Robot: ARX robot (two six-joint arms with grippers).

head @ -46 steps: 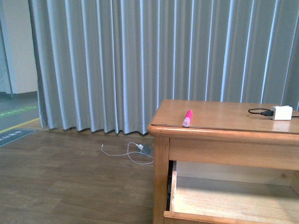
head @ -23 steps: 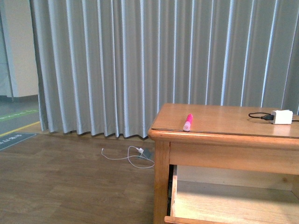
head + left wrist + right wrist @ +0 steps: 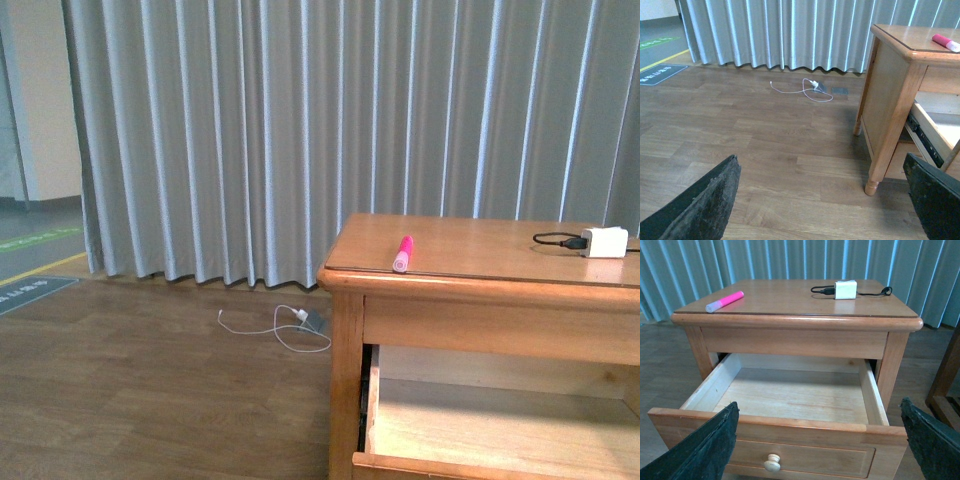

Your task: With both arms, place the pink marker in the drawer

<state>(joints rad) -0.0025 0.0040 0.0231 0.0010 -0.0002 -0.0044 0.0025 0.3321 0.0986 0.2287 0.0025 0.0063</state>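
The pink marker (image 3: 403,253) lies on the dresser top near its left front corner; it also shows in the left wrist view (image 3: 945,42) and the right wrist view (image 3: 724,301). The drawer (image 3: 790,427) is pulled out, pale wood inside, nothing in it, round knob (image 3: 772,462) on its front; the front view shows its inside (image 3: 500,425). My right gripper (image 3: 822,442) is open, in front of the drawer. My left gripper (image 3: 825,200) is open over the floor, left of the dresser. Neither arm appears in the front view.
A white charger block (image 3: 603,241) with a black cable sits on the dresser top at the right. A white cable (image 3: 275,328) lies on the wood floor by the grey curtain (image 3: 300,130). The dresser leg (image 3: 880,160) stands close to my left gripper.
The front view dipped slightly half a second ago and has come back up; the marker, charger and drawer have not moved on the dresser.
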